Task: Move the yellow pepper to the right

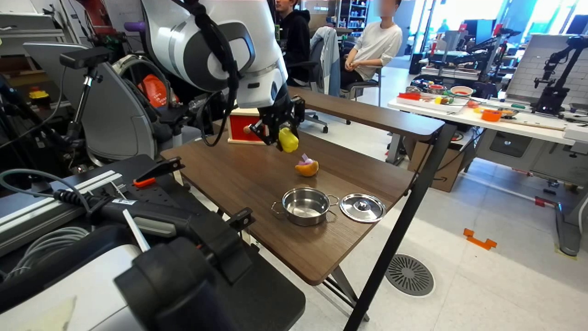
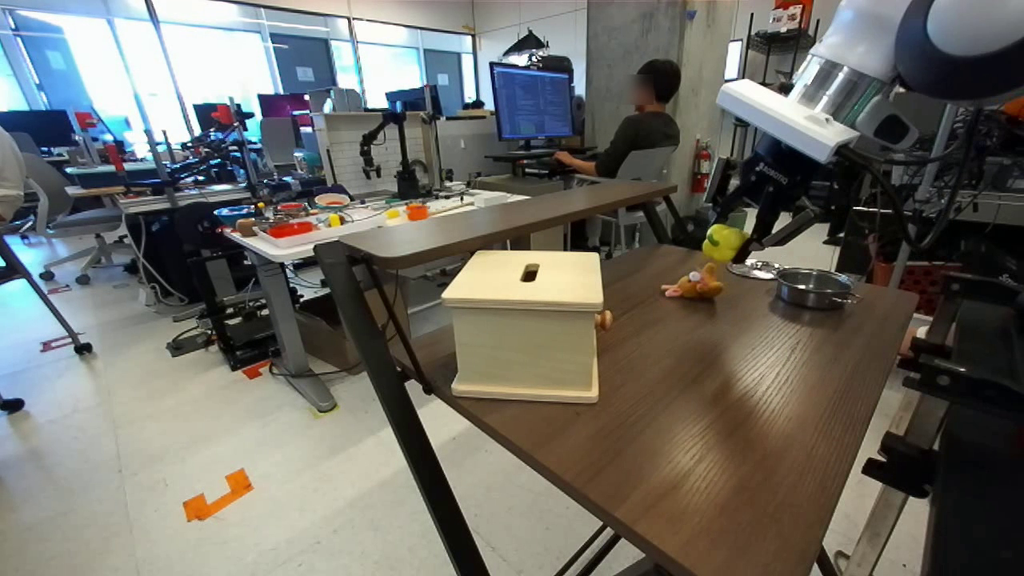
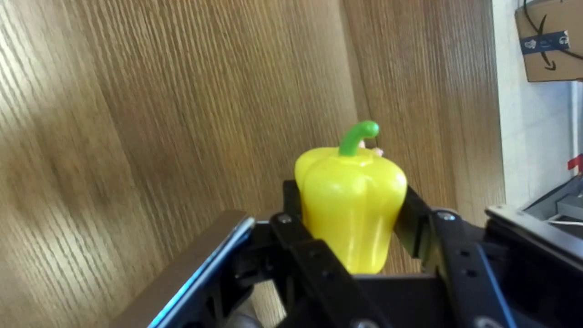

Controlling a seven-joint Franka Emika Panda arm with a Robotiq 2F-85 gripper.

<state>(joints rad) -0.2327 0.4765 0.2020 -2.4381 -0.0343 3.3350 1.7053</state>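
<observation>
In an exterior view, a big white robot arm (image 1: pixel 216 50) leans over the brown counter (image 1: pixel 248 179). At its end, the black jaws squeeze the yellow pepper (image 1: pixel 288 140) and hold it up in the air, above the counter. Lower down lies an orange toy (image 1: pixel 307 169) with a purple bit on top, and there is a gap between it and the pepper. A shiny pot (image 1: pixel 305 220) with two handles sits there too, and a round lid (image 1: pixel 363 208) lies just beside it.

In an exterior view, a pale wooden box (image 2: pixel 524 352) sits on the counter, with a slot (image 2: pixel 530 273) in its top and a round knob (image 2: pixel 603 321) on its side. The pepper is up in the jaws, apart from the box.

In the wrist view, the pepper's green stem (image 3: pixel 357 136) points to the top and bends right. One black jaw touches the pepper on each side. Tiny pink bits (image 3: pixel 378 151) peek out past the stem.
</observation>
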